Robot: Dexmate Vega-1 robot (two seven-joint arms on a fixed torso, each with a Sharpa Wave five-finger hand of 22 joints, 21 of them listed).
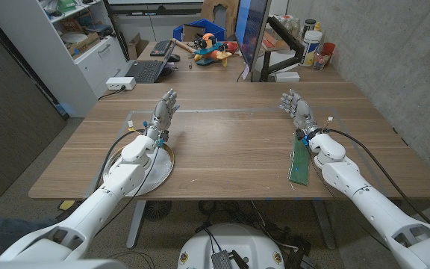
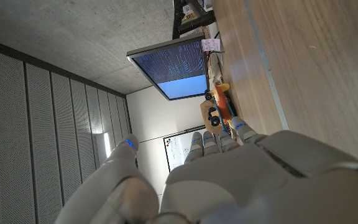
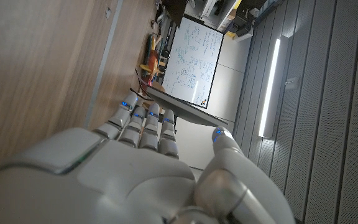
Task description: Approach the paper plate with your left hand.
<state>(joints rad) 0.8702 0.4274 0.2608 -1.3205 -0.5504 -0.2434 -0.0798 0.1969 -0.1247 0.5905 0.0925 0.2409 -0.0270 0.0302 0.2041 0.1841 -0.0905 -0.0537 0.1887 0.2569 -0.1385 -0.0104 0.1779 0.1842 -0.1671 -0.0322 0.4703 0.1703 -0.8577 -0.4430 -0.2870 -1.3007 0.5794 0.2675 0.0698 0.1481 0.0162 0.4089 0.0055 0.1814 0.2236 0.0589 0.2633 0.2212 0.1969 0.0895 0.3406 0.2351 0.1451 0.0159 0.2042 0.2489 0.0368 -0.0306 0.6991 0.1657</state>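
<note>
Lying near the table's front left corner, the paper plate shows as a round, silvery dish with its rim close to the front edge. My left forearm crosses over most of it, so I see mainly its right and front rim. My left hand is past the plate, farther in from the front edge and over bare wood, with its fingers spread apart and pointing toward the back edge. It grips nothing. In the left wrist view the same hand shows from behind, fingers extended, with the wooden table alongside it.

My right hand is well apart from the plate, on the right half of the table, fingers loose and separated, holding nothing. The right wrist view shows that hand with its fingers stretched out side by side next to the wood. Just beside my right wrist, a green circuit board lies flat, running from near the front edge toward the middle of the table.

Beyond the back edge a black laptop sits on another surface, with a colourful toy near it and a dark monitor upright to its right.
</note>
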